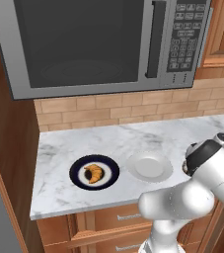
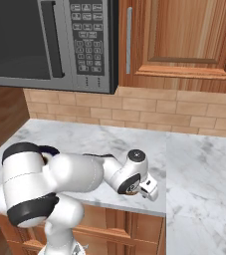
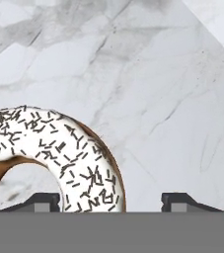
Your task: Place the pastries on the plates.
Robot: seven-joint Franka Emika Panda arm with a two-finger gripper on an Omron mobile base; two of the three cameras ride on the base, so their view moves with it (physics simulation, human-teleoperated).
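End effector [image 3: 111, 202] over doughnut [image 3: 59, 148] on marble counter [image 3: 158, 89].

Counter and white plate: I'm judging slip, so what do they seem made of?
Counter: looks like polished marble, white with grey veins. White plate: seems glazed ceramic, plain and smooth with a soft sheen, though the render leaves plastic open.

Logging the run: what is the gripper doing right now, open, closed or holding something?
Gripper: open, holding nothing; its tips sit apart, with the doughnut by one tip on the marble counter.
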